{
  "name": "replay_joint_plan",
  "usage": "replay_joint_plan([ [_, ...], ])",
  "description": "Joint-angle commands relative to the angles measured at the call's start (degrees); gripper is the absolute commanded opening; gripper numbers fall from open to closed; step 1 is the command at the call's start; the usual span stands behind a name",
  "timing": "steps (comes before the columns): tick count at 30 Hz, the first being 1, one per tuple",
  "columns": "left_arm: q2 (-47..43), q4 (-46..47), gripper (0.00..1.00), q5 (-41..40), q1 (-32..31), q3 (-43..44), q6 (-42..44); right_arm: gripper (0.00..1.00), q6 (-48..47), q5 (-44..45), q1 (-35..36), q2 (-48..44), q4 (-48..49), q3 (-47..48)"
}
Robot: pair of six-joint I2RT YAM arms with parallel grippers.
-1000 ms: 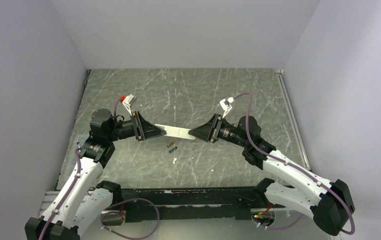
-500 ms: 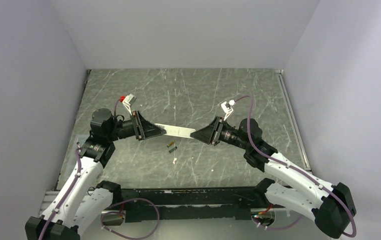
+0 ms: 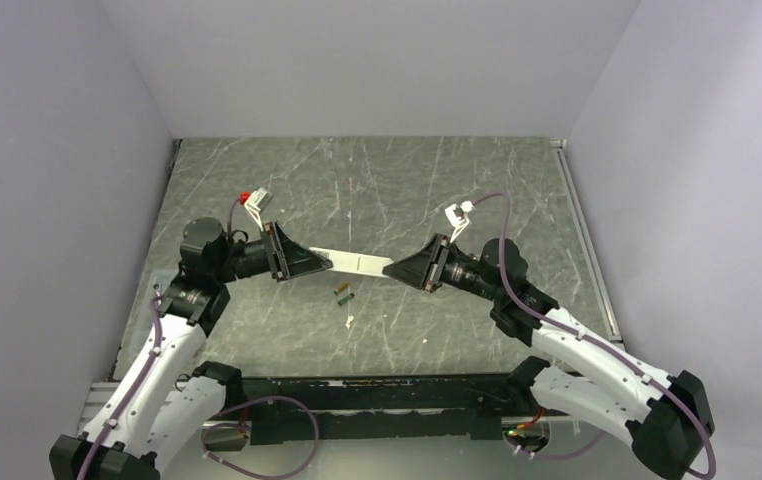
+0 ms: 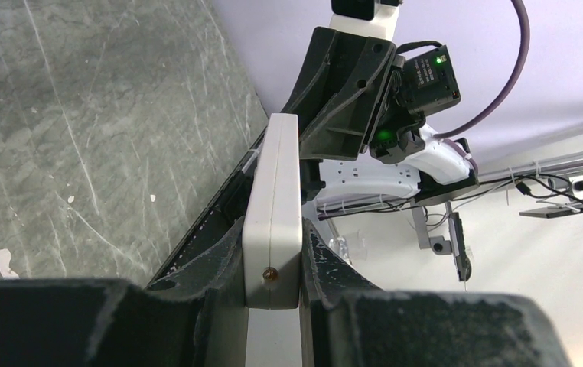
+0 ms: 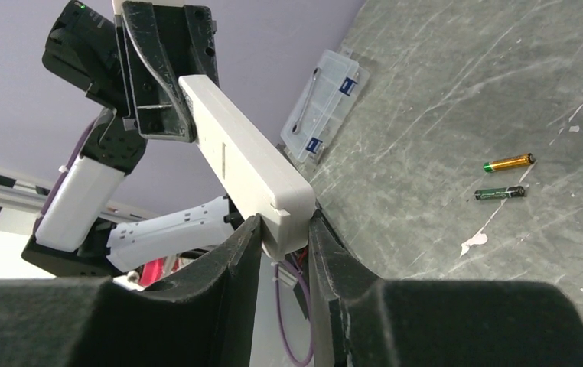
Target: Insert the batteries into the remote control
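The white remote control [image 3: 357, 262] hangs level above the table, gripped at both ends. My left gripper [image 3: 327, 262] is shut on its left end; in the left wrist view both pads press the remote control [image 4: 277, 199] at my left gripper [image 4: 273, 252]. My right gripper [image 3: 389, 266] is shut on the very tip of the other end, its jaws touching both sides of the remote control [image 5: 242, 157] at my right gripper [image 5: 284, 225]. Two batteries lie side by side on the table below, one orange-gold [image 5: 509, 162] and one green [image 5: 499, 193].
A small white chip [image 5: 473, 241] lies on the table near the batteries [image 3: 343, 294]. A clear plastic box [image 5: 323, 107] sits on the table at its left edge. A black rail [image 3: 377, 385] runs along the near edge between the arm bases.
My right gripper has slid a little to the right along the remote control, and its jaws have narrowed onto the tip. The left arm and the batteries have not moved.
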Motion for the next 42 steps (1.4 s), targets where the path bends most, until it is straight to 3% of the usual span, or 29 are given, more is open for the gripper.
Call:
replay_joint_plan([
  [1,-0.35,0.34,0.00,-2.89,0.34,1.86,1.56,0.00,-1.12,-0.22,0.53,-2.87,1.41,-0.17],
  [25,0.05,0.34,0.00,-3.36,0.33,1.17,1.60,0.00,-2.24,0.12,0.53,-5.13,1.39,-0.68],
  [42,2.89,-7.29,0.00,-7.41,0.33,1.81,6.02,0.00,-7.67,3.49,0.44,-7.35,-7.23,2.53],
])
